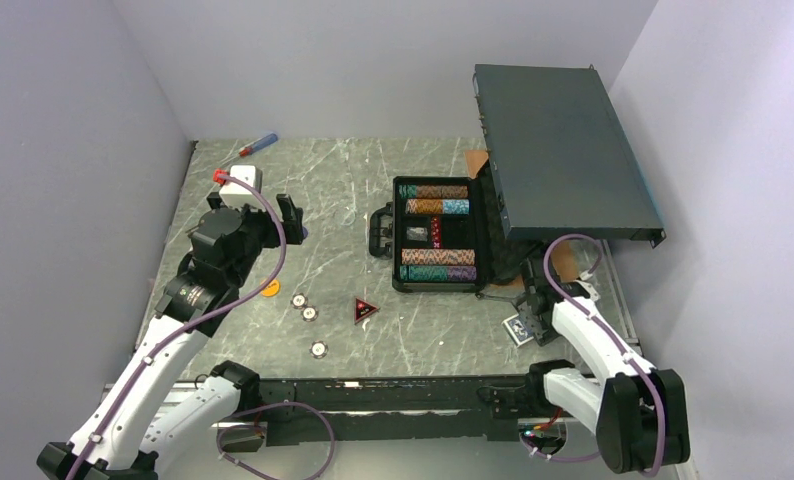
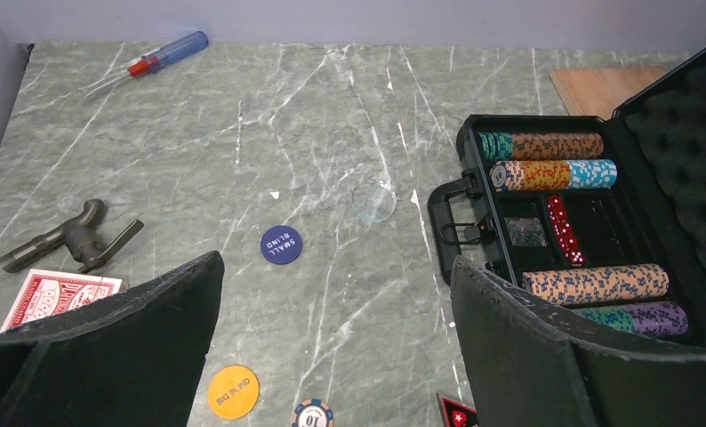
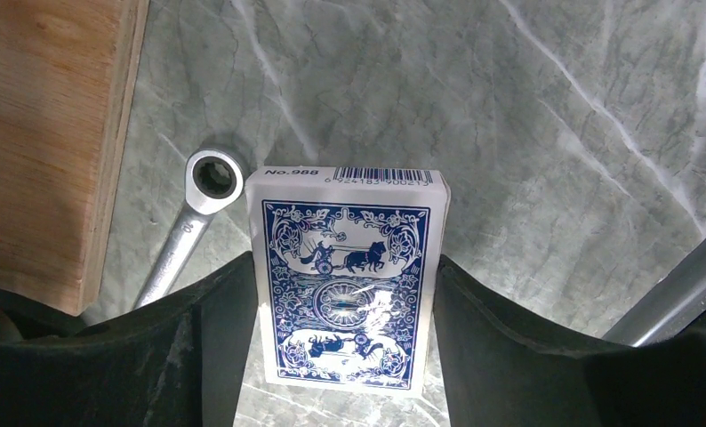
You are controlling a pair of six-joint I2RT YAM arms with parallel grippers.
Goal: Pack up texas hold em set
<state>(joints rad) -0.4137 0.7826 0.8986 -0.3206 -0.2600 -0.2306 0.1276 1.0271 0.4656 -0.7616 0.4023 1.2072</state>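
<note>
two fingers of the right gripper (image 3: 345,261) flank the blue deck (image 3: 345,298), one along each long side. the deck's long axis runs straight out between them and the jaws bear across its narrow width. the pads look to be at its edges, but whether they already pinch it i cannot tell. the deck appears to lie flat on the marbled table (image 3: 554,133). just beside it, on the left of the wrist view, a ring wrench (image 3: 185,236) rests with its head near the deck's far corner, and a wooden board (image 3: 47,133) lies past that. a lift would best go straight up to clear both. in the top view this arm is plainly the nearer one. the open case (image 1: 397,262) lies just beyond the gripper and to its left, its chip rows filled and a dark slot in the middle row looking free for cards. the left gripper (image 2: 336,262) hangs spread wide and empty well to the left, near the small blind button (image 2: 281,245). the red deck (image 2: 56,298) and loose chips (image 1: 310,313) are not yet packed.
</note>
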